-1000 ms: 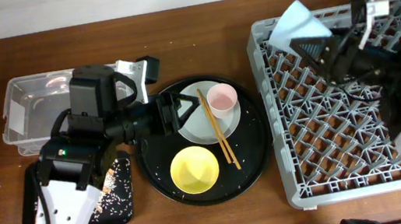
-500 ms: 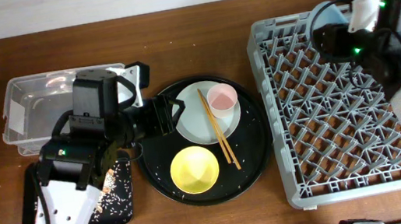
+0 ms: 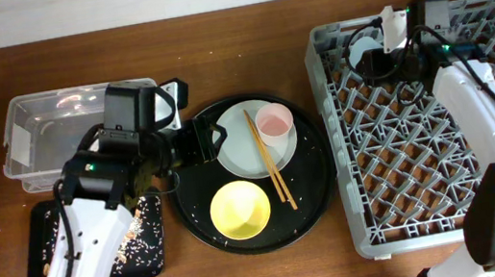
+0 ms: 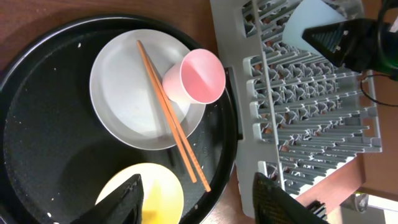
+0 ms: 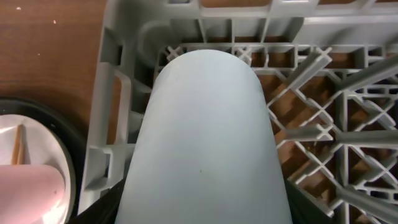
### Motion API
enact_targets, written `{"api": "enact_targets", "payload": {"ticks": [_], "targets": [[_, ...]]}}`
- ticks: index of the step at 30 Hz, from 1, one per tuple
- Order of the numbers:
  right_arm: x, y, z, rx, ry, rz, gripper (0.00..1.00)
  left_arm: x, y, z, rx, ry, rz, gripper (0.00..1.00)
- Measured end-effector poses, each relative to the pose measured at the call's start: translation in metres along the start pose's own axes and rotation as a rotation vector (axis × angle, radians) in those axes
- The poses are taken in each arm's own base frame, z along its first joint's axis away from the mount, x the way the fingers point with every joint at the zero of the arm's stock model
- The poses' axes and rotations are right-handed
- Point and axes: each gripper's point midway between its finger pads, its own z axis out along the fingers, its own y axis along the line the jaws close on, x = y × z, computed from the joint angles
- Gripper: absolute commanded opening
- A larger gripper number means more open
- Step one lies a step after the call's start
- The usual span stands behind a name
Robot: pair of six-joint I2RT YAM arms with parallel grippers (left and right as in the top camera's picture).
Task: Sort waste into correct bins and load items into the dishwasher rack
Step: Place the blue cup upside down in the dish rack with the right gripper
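Dark brown wood forms the bench (image 3: 217, 60), and a pale wall is seen beyond its far edge. Along the right edge, a large square grey plastic rack with upright pegs (image 3: 428, 181) is set. At the rack's corner nearest the bench's far edge and middle, a light blue cup (image 5: 202, 124) is clamped on its sides by the right end effector (image 3: 376, 56), mouth turned away from the wrist camera. Whether the cup is seated among the pegs cannot be told. Toward the far left corner a clear rectangular plastic tub with a white label (image 3: 34, 139) is placed; its contents cannot be made out. Toward the near left corner, a shallow black rectangular tray (image 3: 51, 258) is strewn with brownish scraps and pale crumbs (image 3: 140, 236), so the food waste is judged to be sorted. No napkin or wrapper is visible. At the middle of the bench a large round black tray (image 3: 317, 182) carries a pale round plate (image 3: 240, 154), on which a pink cup (image 3: 274, 123) stands and two thin wooden chopsticks (image 3: 271, 164) are laid, with a small yellow bowl (image 3: 240, 209) just beside. The left end effector (image 4: 196, 186) is held over this tray's left rim, spread wide and empty. Loading is judged barely begun: plate, pink cup, bowl and chopsticks are left.
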Motion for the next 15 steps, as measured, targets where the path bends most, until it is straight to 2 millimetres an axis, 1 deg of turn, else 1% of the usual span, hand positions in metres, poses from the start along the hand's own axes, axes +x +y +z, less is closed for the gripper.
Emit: {"api": "enact_targets", "payload": {"ticks": [2, 3, 4, 13, 15], "targets": [[0.002, -0.005, 0.000, 0.032, 0.009, 0.001, 0.44, 0.000, 0.000, 0.000, -0.003, -0.001, 0.007, 0.83], [0.002, -0.007, 0.000, 0.044, 0.011, 0.001, 0.44, 0.000, 0.001, 0.000, -0.004, -0.001, 0.011, 0.96], [0.003, -0.009, 0.000, 0.055, 0.011, 0.000, 0.44, 0.000, 0.001, 0.000, -0.004, -0.002, 0.011, 0.99], [0.004, -0.014, 0.000, 0.081, 0.018, 0.002, 0.45, 0.000, 0.001, 0.000, -0.007, -0.002, 0.011, 0.99], [0.008, -0.015, 0.006, 0.080, 0.034, 0.004, 0.45, -0.001, 0.001, 0.000, -0.007, -0.002, 0.011, 1.00]]}}
